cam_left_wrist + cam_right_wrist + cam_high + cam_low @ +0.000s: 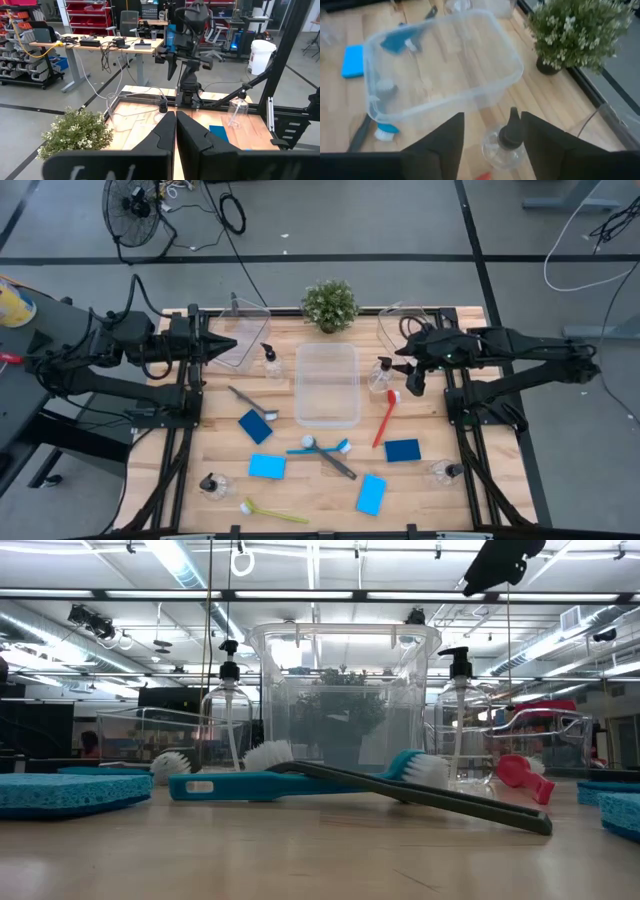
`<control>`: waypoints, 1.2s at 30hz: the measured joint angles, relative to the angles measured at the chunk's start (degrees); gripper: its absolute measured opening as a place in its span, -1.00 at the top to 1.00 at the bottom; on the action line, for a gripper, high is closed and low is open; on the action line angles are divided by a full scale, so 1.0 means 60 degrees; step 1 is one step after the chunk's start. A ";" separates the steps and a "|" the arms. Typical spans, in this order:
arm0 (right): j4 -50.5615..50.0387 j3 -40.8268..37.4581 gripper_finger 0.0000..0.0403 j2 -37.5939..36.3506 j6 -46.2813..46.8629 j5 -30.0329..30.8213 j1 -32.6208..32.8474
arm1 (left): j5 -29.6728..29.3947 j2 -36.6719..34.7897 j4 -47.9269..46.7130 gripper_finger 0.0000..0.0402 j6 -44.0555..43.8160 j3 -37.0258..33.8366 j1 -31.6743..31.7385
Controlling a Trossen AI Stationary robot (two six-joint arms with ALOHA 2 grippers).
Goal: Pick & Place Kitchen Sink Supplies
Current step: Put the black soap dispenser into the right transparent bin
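Wooden slats make up the table [320, 480], with a clear bin [327, 385] at its middle and a potted plant [329, 304] at the far edge. The right gripper [492, 131] hangs over a pump bottle [503, 146] just right of that bin, its fingers spread wide with the black pump top showing between them, not touching either one. A red brush [386, 417] lies on the table just beside this bottle. The left gripper [175, 131] is raised over the table's left side near a second bin [243, 332], its fingers pressed together and holding nothing.

Other supplies are scattered over the near half: four blue sponges [267, 467] (two dark, one of them at the right), a blue brush [322, 448] crossed by a grey brush [335, 462], another grey brush [252, 402] left of the centre bin, and a yellow-green brush [273, 512] at the front edge. Further pump bottles stand left of the centre bin [269, 363], at the front left [212, 484] and at the right [445, 472].
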 joint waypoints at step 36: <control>-0.0480 -0.0004 -0.42 0.2344 -0.2014 -0.1814 -0.2170 | 0.0000 0.0000 0.0004 0.92 -0.0010 0.0000 0.0000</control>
